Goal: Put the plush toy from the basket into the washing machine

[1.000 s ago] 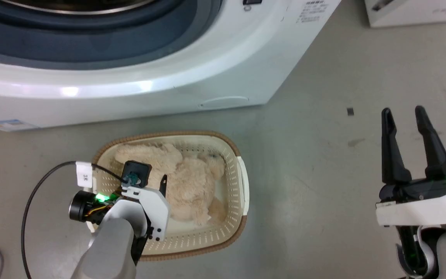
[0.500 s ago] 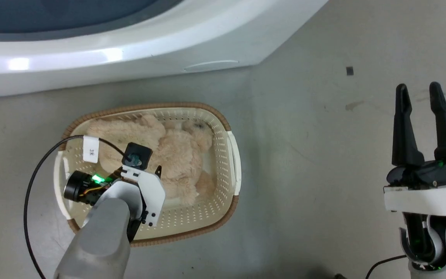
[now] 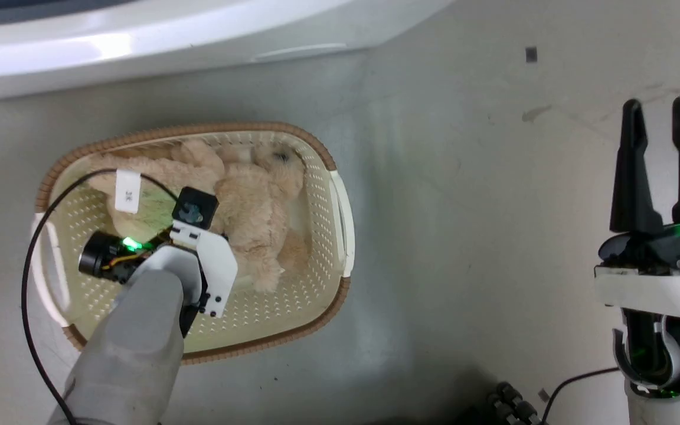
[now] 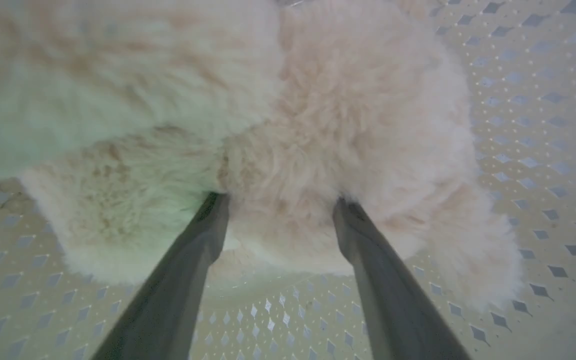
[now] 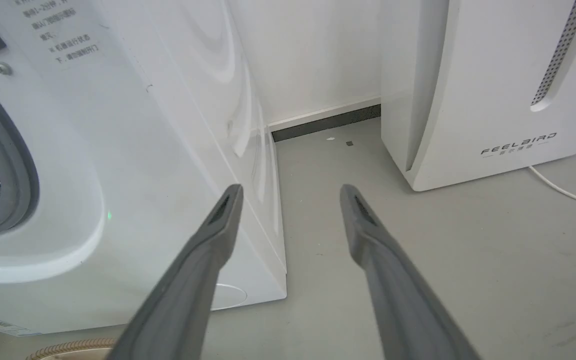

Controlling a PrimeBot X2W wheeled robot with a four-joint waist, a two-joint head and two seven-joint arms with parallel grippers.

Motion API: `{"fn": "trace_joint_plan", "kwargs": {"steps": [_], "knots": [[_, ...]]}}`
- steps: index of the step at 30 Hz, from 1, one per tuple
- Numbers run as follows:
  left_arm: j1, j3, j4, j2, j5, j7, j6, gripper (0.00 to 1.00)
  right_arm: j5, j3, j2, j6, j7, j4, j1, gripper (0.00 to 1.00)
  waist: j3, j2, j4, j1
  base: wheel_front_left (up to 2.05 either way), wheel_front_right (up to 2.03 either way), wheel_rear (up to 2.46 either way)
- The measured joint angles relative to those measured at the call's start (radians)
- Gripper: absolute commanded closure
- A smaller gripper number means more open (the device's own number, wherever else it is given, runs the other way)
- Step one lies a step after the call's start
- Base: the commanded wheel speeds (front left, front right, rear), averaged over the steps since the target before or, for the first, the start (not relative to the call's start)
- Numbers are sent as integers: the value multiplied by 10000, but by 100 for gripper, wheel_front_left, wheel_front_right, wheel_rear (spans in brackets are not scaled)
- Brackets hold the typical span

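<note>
Both sets of fingers are spread wide. Left wrist view: left gripper (image 4: pixel 279 200) tips pressed into the toy (image 4: pixel 318 125) fur, straddling a lump, not clamped. The toy lies in the basket (image 4: pixel 543 100). Head view hides those fingers behind the wrist, but shows the basket on the floor (image 3: pixel 464 206) near the washer (image 3: pixel 139 47), and the right gripper (image 3: pixel 657 106) well apart, holding nothing. Right wrist view adds the porthole (image 5: pixel 18 165) edge.

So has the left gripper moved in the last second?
Yes. Against the basket rim, the left gripper has sunk lower, fingers now buried in the plush toy.
</note>
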Motion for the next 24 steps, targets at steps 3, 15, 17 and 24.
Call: {"fn": "trace_joint_plan", "kwargs": {"steps": [3, 15, 17, 24], "knots": [[-291, -232, 274, 59, 58, 6, 0, 0, 104, 12, 0, 0, -77, -25, -120, 0, 260, 0, -87, 0, 0, 0, 0], [-1351, -729, 1365, 151, 23, 190, -4, 0, 546, 25, 0, 0, -337, -184, -560, 0, 1131, 0, -289, -1, 0, 0, 0], [-1503, -901, 1538, 215, 36, 268, -25, 75, 610, 25, 0, 0, -382, -222, -644, 0, 1231, 0, -326, -1, 0, 0, 0], [-1964, -1206, 2203, 259, -142, 385, -222, 100, 792, 15, 0, 0, -516, -349, -823, 0, 1472, 1, -431, -1, 0, 0, 0]]}}
